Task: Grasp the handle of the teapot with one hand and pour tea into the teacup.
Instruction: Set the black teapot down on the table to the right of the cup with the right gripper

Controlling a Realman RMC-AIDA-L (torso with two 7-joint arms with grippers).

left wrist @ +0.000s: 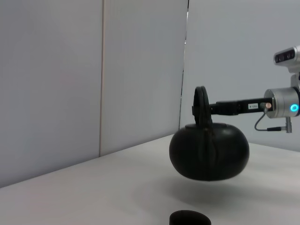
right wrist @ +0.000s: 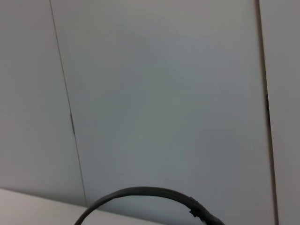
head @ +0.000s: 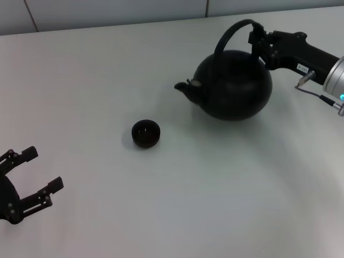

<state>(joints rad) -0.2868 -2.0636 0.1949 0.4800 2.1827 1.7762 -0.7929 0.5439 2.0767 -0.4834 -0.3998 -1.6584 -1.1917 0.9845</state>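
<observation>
Right gripper [head: 257,38]: we see it clamped on the handle [head: 232,32], teapot [head: 232,84] lifted.
Left gripper [head: 33,171]: parked, jaws wide.
Teacup [head: 145,133]: cut off in left wrist view.

Teapot [head: 234,86]: matte black body, faintly grainy, soft sheen only. Handle [head: 231,33]: same matte black, smooth. Spout tip: black too. Teacup [head: 146,133]: black, slightly glossy inside. Table [head: 215,193]: smooth, pale, matte. Right gripper [head: 260,43]: black matte plastic-looking housing; brushed silver metal wrist behind. Left gripper [head: 38,171]: matte black.
</observation>
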